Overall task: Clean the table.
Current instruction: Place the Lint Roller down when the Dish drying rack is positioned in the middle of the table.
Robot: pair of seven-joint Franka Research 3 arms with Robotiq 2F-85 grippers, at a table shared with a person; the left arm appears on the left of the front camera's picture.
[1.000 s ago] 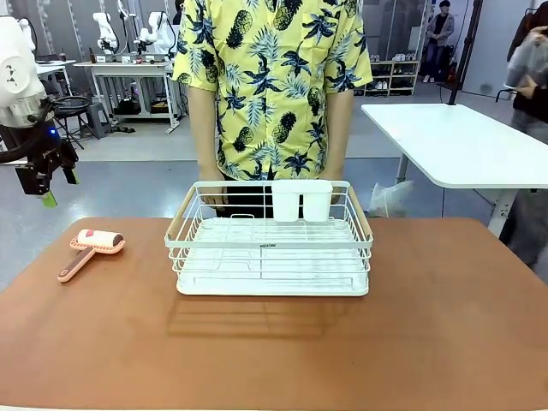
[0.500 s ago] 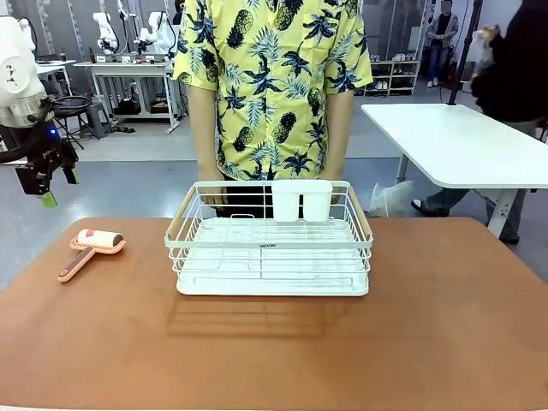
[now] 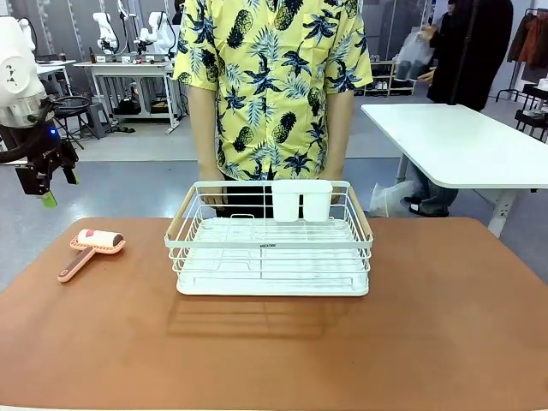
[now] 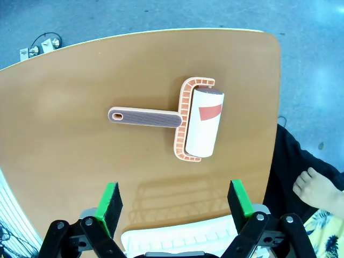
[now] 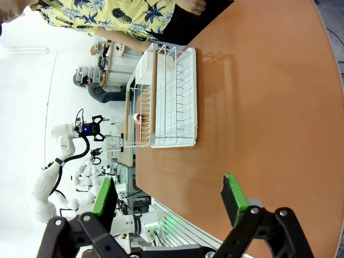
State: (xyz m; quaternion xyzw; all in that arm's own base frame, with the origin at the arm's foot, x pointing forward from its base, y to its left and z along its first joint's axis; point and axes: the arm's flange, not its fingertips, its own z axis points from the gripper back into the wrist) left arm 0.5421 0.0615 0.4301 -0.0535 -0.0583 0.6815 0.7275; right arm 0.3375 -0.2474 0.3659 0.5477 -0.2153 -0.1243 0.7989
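Note:
The reddish-brown table (image 3: 445, 317) spreads wide across the front view. A pink lint roller (image 3: 90, 247) with a white roll lies near its left end. My left gripper (image 3: 58, 189) hangs open in the air above and to the left of the roller, over the table's left end. In the left wrist view its green pads (image 4: 109, 201) stand wide apart, and the roller (image 4: 199, 123) lies on the table (image 4: 70, 150) beyond them, untouched. My right gripper (image 5: 167, 198) is open and empty above the table (image 5: 263, 107).
A white wire dish rack (image 3: 272, 244) with two white cups at its back stands mid-table; it also appears as the rack (image 5: 173, 97) in the right wrist view. A person in a yellow patterned shirt (image 3: 274, 86) stands right behind it. A white table (image 3: 462, 141) stands far right.
Neither arm has moved, and the roller and rack lie as before. Only a person in the background has walked across behind the white table.

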